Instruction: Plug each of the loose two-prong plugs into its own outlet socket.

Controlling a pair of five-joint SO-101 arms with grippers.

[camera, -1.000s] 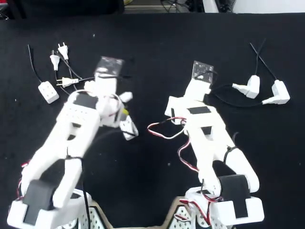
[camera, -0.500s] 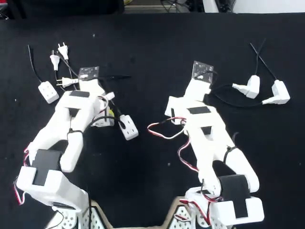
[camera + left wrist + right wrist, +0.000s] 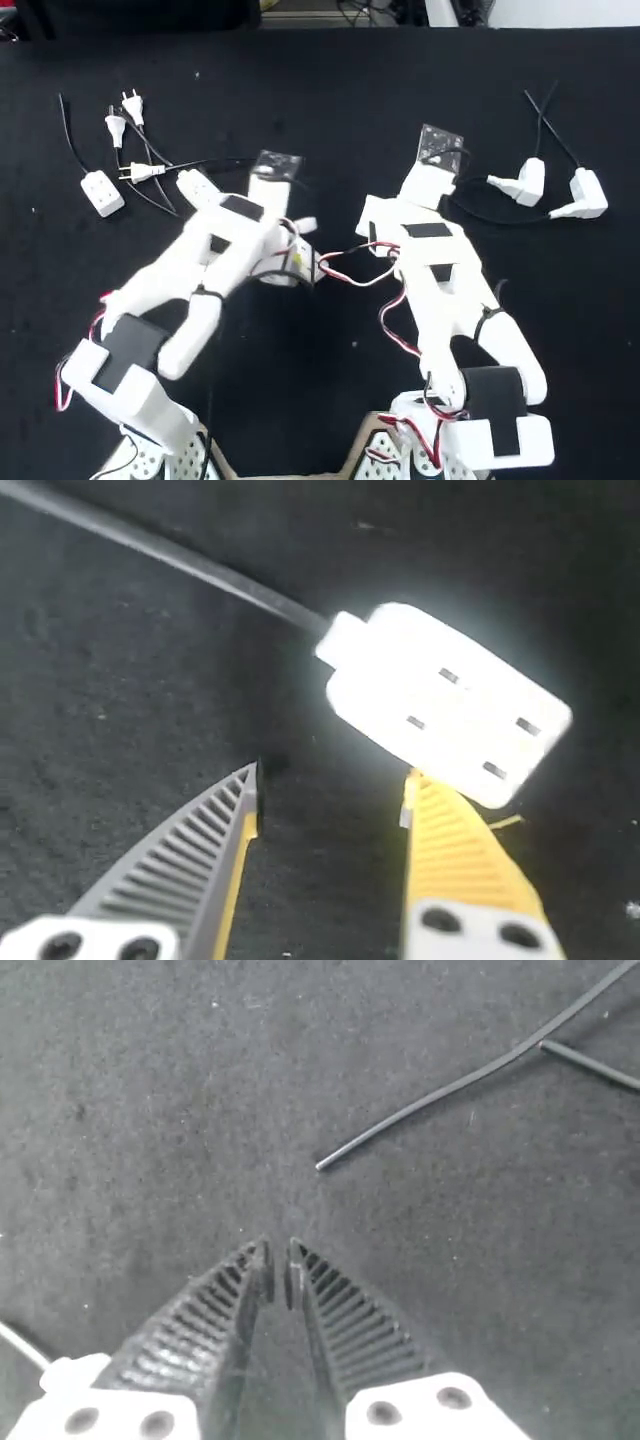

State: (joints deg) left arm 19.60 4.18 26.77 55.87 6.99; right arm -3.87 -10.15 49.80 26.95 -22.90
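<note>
We see left gripper [image 3: 330, 777] partly open, socket [image 3: 445, 705] just beyond its yellow finger; right gripper [image 3: 278, 1260] pinched nearly together above bench [image 3: 150, 1080].

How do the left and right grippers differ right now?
The left gripper is open; the right gripper is shut. The left one has a white socket block right at its tips; the right one faces bare mat and a thin cable end. The left has a yellow finger; the right's are both grey. Neither holds anything.
</note>
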